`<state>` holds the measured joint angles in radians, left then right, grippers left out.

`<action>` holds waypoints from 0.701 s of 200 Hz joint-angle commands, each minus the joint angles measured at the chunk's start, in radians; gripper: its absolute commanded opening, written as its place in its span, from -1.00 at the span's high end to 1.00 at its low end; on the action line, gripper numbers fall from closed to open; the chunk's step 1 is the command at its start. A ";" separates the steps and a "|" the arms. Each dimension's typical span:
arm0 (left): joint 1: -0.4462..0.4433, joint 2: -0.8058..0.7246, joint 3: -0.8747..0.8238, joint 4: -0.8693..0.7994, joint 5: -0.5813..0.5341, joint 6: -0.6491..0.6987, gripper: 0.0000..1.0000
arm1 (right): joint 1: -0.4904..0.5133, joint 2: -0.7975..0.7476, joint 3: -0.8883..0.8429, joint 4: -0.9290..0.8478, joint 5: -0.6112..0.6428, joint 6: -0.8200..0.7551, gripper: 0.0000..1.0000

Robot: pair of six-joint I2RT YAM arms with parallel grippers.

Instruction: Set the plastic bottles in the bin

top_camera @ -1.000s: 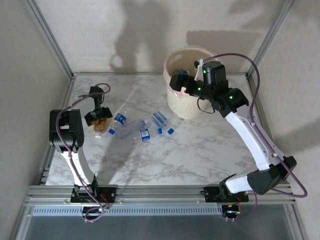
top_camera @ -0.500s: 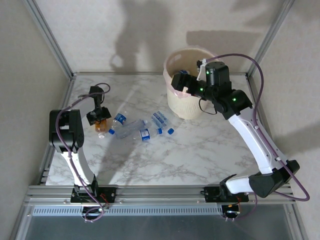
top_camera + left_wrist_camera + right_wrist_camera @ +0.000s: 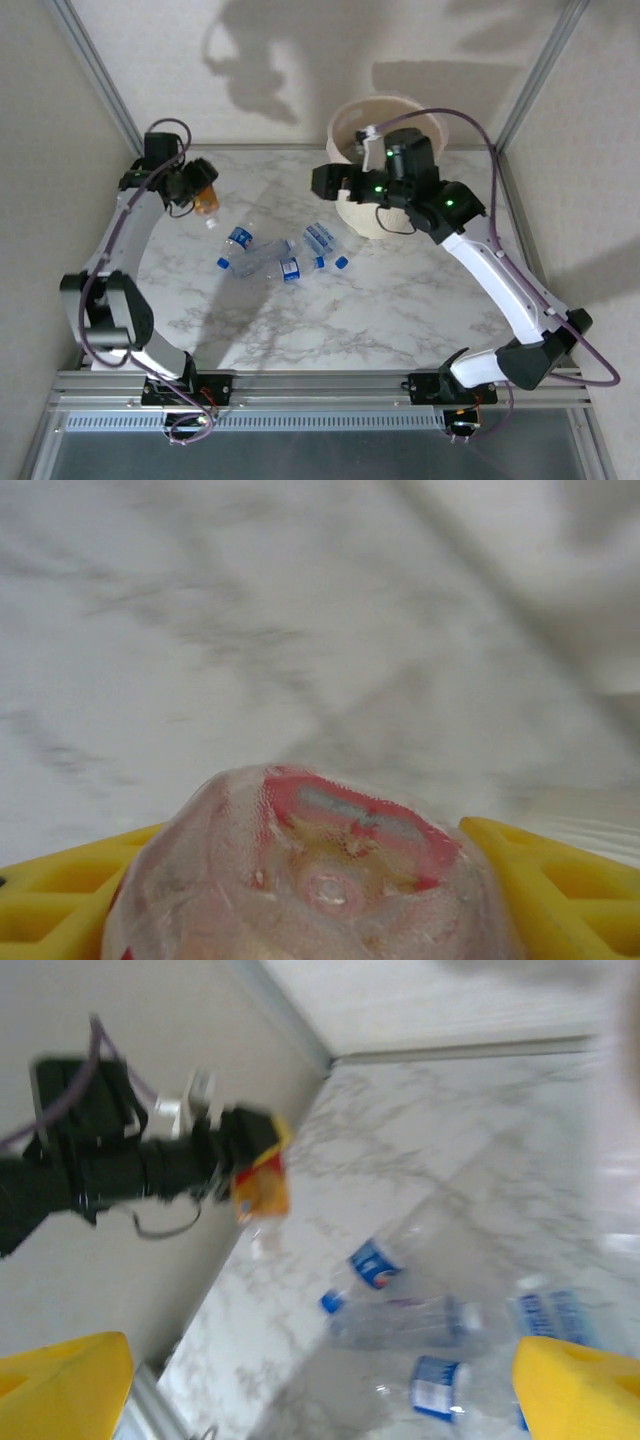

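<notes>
In the top view, the left tool [image 3: 190, 185] is seen clenched on an orange bottle [image 3: 205, 200], which is held clear of the table [image 3: 400, 300]. This is judged to be a carrying grip for a handover on the way to the bin [image 3: 385, 108], which stands well apart to that tool's right. The right tool [image 3: 325, 183] is held released, jaws wide, just beside the bin's outer wall. The loose bottles [image 3: 265, 255] lie on the table below and to its left, and a handover of the orange bottle from the left tool is judged to be in preparation. Blue labels and caps can be made out on them, but no writing can be read. In the left wrist view, the orange bottle [image 3: 320, 870] is wedged between the yellow fingers [image 3: 560, 880], its dimpled base turned to the lens. The label looks reddish here, and no brand can be told. Blurred marble is seen beyond the tool. In the right wrist view, the right tool [image 3: 320, 1390] is shown with fingers [image 3: 60, 1385] spread and nothing between them. Ahead of it, the bottles [image 3: 410, 1320] lie scattered. Farther off, the orange bottle [image 3: 262, 1185] hangs from the left tool [image 3: 255, 1150]. All print is blurred beyond reading.
</notes>
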<state>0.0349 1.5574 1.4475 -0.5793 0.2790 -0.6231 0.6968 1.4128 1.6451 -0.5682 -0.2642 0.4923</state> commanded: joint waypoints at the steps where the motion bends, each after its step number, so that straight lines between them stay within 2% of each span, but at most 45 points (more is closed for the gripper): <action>1: -0.051 -0.061 0.020 0.179 0.239 -0.243 -0.30 | 0.067 0.043 0.059 0.026 -0.045 -0.076 -0.97; 41: -0.164 -0.083 0.058 0.388 0.335 -0.456 -0.33 | 0.072 0.086 0.068 0.067 -0.111 -0.064 -0.97; 74: -0.245 -0.065 0.117 0.451 0.364 -0.546 -0.32 | 0.071 0.118 0.084 0.060 -0.123 -0.076 -0.88; 124: -0.314 -0.033 0.203 0.467 0.401 -0.587 -0.29 | 0.058 0.156 0.128 0.036 -0.105 -0.066 -0.61; 140: -0.326 -0.029 0.218 0.458 0.405 -0.578 -0.29 | 0.051 0.156 0.137 0.039 -0.103 -0.058 -0.42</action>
<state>-0.2729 1.5150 1.6180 -0.1497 0.6449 -1.1793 0.7631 1.5654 1.7393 -0.5350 -0.3649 0.4313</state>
